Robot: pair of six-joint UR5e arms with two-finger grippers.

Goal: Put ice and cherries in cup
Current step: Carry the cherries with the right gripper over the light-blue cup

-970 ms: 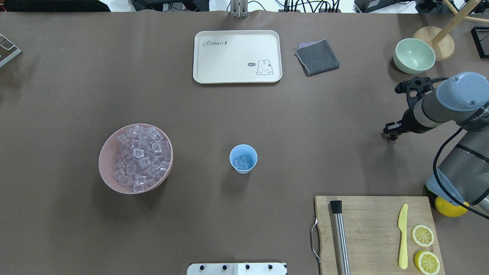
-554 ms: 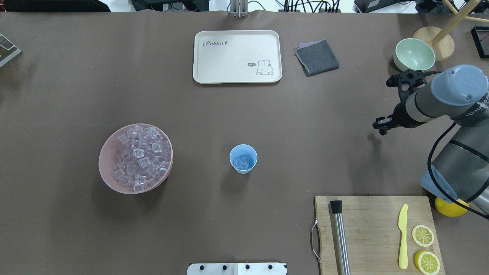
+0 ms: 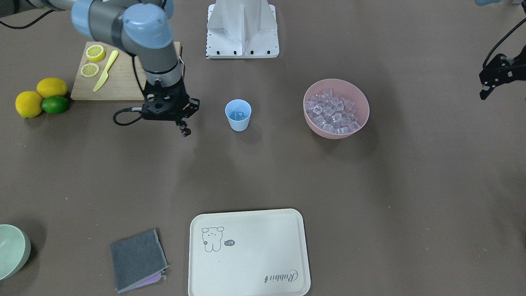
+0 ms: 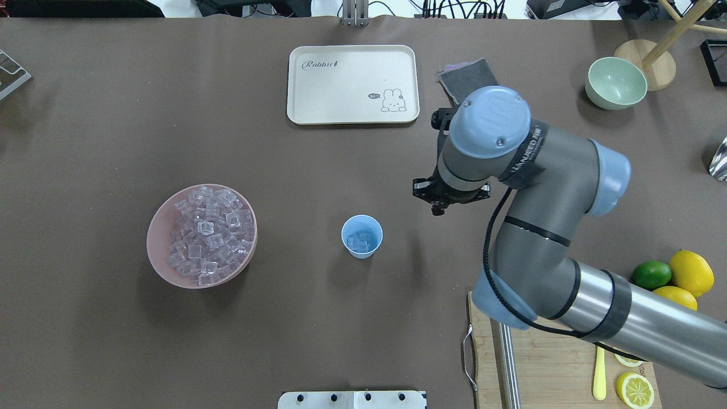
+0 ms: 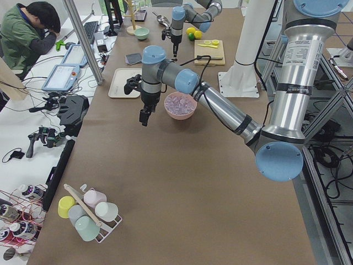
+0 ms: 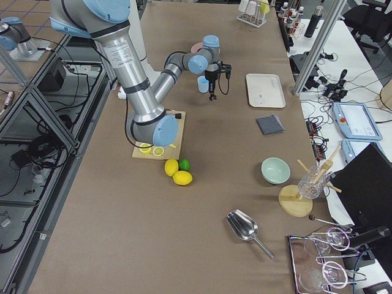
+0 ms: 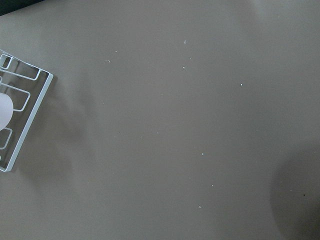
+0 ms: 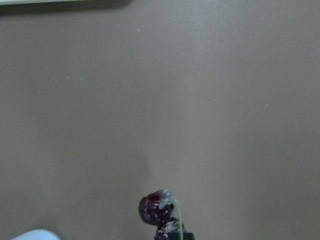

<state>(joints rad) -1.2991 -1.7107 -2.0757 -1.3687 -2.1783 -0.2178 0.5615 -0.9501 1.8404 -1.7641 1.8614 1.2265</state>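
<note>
Cup sits mid-table, ice in it. Bowl stands well to the robot's left of it, heaped with more ice. Tray lies beyond the cup, cloth just right of the tray. Board is near right. Right gripper hangs right of the cup, cherries in it, off the table.

The cherries are blurred and cut off by the right wrist view's bottom edge.

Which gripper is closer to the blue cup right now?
Right. The right gripper hangs just beside the cup, holding the cherries; the left gripper is far off, beyond the pink bowl.
</note>
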